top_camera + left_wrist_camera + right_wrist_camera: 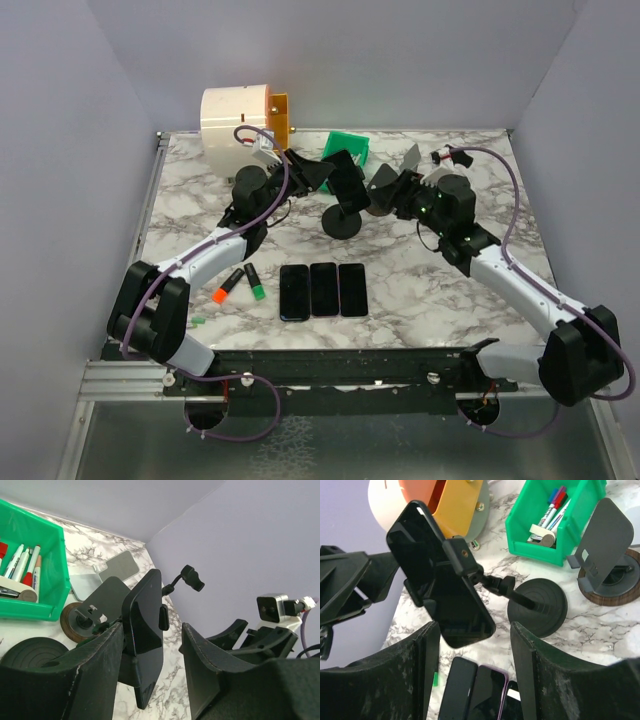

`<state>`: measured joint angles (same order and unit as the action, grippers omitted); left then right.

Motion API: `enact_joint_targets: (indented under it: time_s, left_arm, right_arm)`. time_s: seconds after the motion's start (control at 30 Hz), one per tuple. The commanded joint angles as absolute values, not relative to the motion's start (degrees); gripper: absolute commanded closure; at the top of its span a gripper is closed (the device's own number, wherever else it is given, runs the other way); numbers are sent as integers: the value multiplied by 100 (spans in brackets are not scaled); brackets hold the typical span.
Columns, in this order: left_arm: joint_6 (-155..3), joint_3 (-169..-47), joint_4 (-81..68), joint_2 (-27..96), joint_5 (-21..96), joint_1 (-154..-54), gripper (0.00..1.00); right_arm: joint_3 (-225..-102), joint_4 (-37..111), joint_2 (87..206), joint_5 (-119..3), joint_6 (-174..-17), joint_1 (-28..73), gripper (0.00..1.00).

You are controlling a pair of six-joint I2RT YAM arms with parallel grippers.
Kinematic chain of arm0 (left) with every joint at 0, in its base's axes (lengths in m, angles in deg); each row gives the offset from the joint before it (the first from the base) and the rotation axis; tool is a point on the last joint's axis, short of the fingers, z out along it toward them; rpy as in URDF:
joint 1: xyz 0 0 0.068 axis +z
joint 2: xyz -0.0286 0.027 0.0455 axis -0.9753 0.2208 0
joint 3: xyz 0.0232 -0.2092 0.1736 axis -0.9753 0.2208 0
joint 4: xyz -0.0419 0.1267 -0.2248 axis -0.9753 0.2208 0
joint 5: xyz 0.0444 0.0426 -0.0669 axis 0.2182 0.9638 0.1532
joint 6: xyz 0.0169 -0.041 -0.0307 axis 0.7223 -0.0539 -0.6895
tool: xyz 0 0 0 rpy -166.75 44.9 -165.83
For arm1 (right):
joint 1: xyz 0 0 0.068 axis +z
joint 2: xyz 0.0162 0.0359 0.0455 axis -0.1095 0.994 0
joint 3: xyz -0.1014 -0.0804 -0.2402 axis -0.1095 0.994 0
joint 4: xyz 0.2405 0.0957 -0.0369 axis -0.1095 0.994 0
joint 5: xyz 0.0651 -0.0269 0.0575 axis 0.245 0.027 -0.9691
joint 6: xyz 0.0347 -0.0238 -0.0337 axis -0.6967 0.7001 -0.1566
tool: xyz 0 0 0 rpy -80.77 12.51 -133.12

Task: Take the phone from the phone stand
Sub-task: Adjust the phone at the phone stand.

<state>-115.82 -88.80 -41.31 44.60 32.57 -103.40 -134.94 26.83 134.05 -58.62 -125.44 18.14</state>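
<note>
A black phone (pixel 145 625) sits tilted in the clamp of a black phone stand, whose round base (pixel 343 222) rests mid-table. My left gripper (pixel 318 175) is open with its fingers on either side of the phone's upper end. One finger (pixel 80 675) is close against the phone and clamp, and the other (pixel 215 670) stands apart from it. My right gripper (pixel 385 188) is open and empty, hovering just beside and above the stand. In the right wrist view the phone (pixel 437 575) and the clamp (pixel 462 555) lie beyond my right gripper (pixel 475 630).
Three phones (pixel 323 290) lie side by side near the front. A green bin of markers (pixel 348 148) and a second stand with a wooden base (pixel 615 580) are behind. A white and orange device (pixel 240 120) is back left. Two markers (pixel 240 284) lie front left.
</note>
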Motion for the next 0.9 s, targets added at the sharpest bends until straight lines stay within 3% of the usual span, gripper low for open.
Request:
enact_joint_targets:
  time_s: [0.0, 0.33, 0.87]
  left_arm:
    - [-11639, -8979, -4147, 4434, 3176, -10317, 51]
    - [-11642, -9333, -4129, 4733, 3093, -10317, 57]
    - [-11742, -9598, -4112, 4994, 2988, -10326, 60]
  right_arm:
    - [-13872, 2332, 13870, -5758, -12328, 1839, 39]
    - [-13831, 2072, 14299, -6190, -12246, 1834, 55]
    - [-13732, 1897, 14668, -6809, -12432, 1841, 66]
